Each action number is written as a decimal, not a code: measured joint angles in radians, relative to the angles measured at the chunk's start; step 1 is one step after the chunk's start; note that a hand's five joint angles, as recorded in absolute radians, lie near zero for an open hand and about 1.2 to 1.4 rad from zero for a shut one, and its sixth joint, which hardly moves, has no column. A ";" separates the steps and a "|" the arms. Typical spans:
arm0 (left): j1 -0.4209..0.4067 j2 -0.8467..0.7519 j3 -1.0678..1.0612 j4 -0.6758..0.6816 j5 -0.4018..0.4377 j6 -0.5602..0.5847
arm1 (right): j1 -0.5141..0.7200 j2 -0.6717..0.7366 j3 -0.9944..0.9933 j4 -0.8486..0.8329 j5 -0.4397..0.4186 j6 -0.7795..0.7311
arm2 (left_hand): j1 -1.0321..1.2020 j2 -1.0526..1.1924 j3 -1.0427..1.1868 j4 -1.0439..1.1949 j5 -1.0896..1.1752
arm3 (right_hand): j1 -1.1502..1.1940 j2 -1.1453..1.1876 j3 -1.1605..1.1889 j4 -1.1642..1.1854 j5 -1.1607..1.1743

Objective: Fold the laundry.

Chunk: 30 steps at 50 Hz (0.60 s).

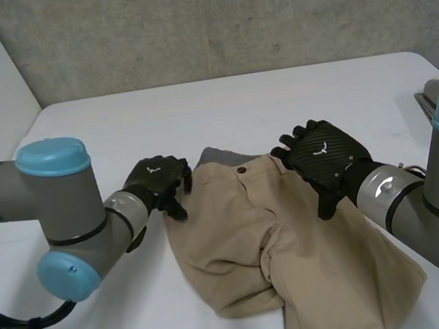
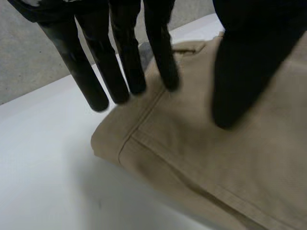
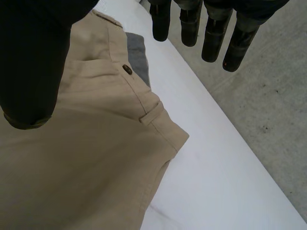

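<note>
Khaki shorts (image 1: pixel 298 260) lie crumpled on the white table (image 1: pixel 236 105), waistband away from me, with a brown button (image 1: pixel 241 169) and grey lining (image 1: pixel 222 156) showing. My left hand (image 1: pixel 157 183) is at the waistband's left corner. In its wrist view the fingers (image 2: pixel 122 67) are straight just over the shorts' (image 2: pixel 230 158) corner, the thumb apart, gripping nothing. My right hand (image 1: pixel 326 156) hovers open over the waistband's right end. In its wrist view the thumb (image 3: pixel 33 62) and fingers spread wide above the shorts (image 3: pixel 86 163), near the belt loop and button (image 3: pixel 127 70).
The table's far edge meets a concrete wall (image 1: pixel 263 11). A grey object (image 1: pixel 432 92) sits at the table's right edge beside my right arm. Bare table lies beyond the shorts and to their left.
</note>
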 measured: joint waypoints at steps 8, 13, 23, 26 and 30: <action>-0.004 -0.070 0.146 0.064 -0.052 0.016 | -0.005 -0.007 0.011 -0.002 0.015 0.005 | 0.510 0.574 0.593 0.594 0.547 | 0.000 0.000 0.000 0.000 0.000; 0.006 -0.031 0.262 0.169 -0.148 0.065 | -0.008 -0.012 0.008 -0.003 0.037 0.007 | 0.510 0.576 0.594 0.594 0.547 | 0.000 0.000 0.000 0.000 0.000; -0.018 0.157 0.304 0.352 -0.130 0.077 | -0.019 -0.031 -0.003 -0.006 0.098 0.019 | 0.467 0.506 0.541 0.538 0.523 | 0.000 0.000 0.000 0.000 0.000; -0.034 0.168 0.260 0.347 -0.111 0.070 | -0.024 -0.033 -0.002 -0.005 0.102 0.026 | -0.002 0.103 0.131 0.121 0.125 | 0.000 0.000 0.000 0.000 0.000; -0.049 0.155 0.160 0.307 -0.086 0.062 | -0.029 -0.034 0.004 -0.002 0.103 0.035 | -0.451 -0.350 -0.317 -0.327 -0.315 | 0.000 0.000 0.000 0.000 0.000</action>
